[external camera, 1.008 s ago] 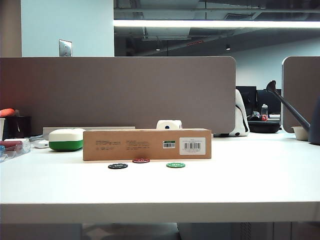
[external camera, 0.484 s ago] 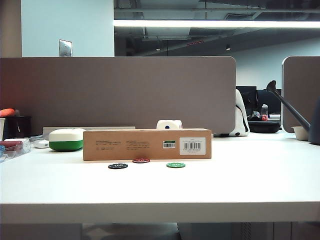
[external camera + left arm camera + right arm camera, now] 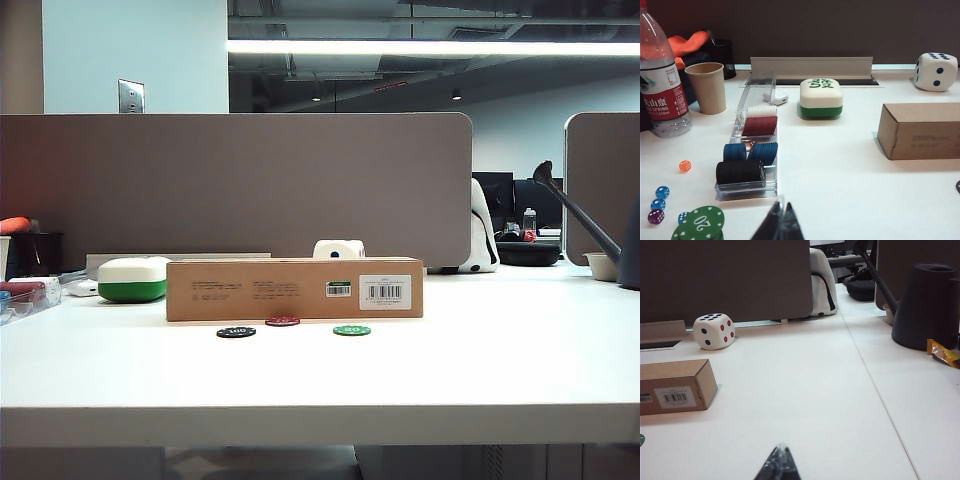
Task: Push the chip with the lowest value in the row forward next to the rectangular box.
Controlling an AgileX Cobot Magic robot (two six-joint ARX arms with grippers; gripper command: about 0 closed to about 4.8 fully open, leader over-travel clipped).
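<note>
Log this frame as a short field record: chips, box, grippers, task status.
dark red chip: middle of the row, set closer to the box than the other two
black chip: left of row, marked 100
green chip: right of row
box: long, brown, just behind the chips
left gripper: shut, over the table by the chip rack, away from the row
right gripper: shut, over bare table
task status: looks done
</note>
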